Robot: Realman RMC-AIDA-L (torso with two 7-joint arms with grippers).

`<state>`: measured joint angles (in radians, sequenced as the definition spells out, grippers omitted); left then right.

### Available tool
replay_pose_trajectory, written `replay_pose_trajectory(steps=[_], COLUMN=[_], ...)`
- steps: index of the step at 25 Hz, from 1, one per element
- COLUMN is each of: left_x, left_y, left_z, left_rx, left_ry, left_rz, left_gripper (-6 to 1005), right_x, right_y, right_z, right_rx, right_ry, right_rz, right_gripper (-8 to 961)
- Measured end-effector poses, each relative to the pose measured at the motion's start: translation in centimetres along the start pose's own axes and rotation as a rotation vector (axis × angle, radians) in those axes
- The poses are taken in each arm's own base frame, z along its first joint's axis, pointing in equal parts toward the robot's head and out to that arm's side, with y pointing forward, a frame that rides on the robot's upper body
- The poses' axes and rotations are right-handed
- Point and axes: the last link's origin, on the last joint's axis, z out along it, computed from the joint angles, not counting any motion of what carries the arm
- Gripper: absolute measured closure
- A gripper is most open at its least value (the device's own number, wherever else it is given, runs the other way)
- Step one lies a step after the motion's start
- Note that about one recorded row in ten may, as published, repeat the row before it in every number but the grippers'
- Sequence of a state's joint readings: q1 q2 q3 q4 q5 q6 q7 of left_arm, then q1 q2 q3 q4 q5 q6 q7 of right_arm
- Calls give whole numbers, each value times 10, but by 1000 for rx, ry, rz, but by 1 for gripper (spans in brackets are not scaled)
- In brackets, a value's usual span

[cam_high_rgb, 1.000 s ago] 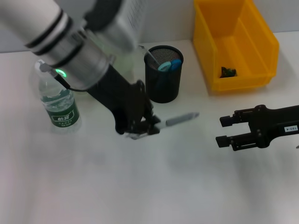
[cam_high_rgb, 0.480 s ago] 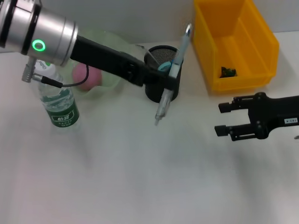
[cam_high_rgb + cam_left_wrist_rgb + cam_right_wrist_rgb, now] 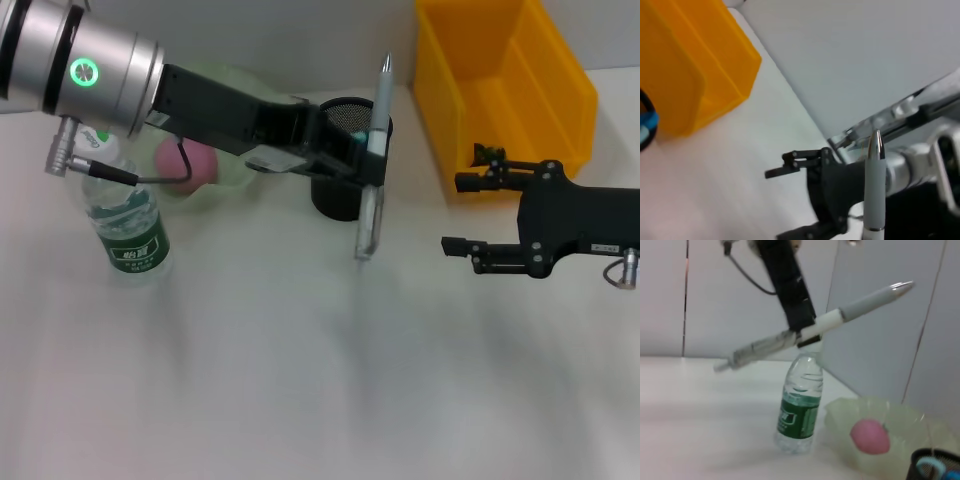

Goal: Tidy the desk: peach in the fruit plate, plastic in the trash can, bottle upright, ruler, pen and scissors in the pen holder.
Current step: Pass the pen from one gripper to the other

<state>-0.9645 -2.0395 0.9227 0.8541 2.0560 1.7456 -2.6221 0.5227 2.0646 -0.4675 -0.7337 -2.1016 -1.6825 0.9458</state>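
Along the desk's far edge, right corner, stands the yellow trash can (image 3: pixel 505 95); the fruit plate (image 3: pixel 215 130) with the peach (image 3: pixel 186 162) sits left of the black pen holder (image 3: pixel 350 170), the bottle (image 3: pixel 125 215) upright further left. Left gripper (image 3: pixel 372 172) clamps the pen (image 3: pixel 372 160) mid-barrel, tilted beside the holder's rim, apparently for handing to the right gripper. Right gripper (image 3: pixel 465 213) hovers spread wide, empty, near the right edge.

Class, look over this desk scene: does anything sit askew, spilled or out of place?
Only the pen: the left gripper holds it in the air beside the pen holder, not in it. The bottle stands upright, and the peach is in the fruit plate.
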Motion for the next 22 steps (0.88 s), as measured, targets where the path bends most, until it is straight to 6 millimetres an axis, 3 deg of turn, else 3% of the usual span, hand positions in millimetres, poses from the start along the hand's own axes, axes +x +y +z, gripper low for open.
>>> replay_pose_trajectory(steps=[9,22], left_x=[-3,-14], left_y=[-7,-2], left_z=[-12,1], left_rx=[-120,-190], left_ry=[113,47], left_rz=[-233,-364], left_gripper=[867,867], right_x=[4,-1], right_y=[1,14], right_z=[7,14], right_rx=[164,354], right_ry=[-108,-239], right_rz=[-313,-704], right_gripper=[224,224])
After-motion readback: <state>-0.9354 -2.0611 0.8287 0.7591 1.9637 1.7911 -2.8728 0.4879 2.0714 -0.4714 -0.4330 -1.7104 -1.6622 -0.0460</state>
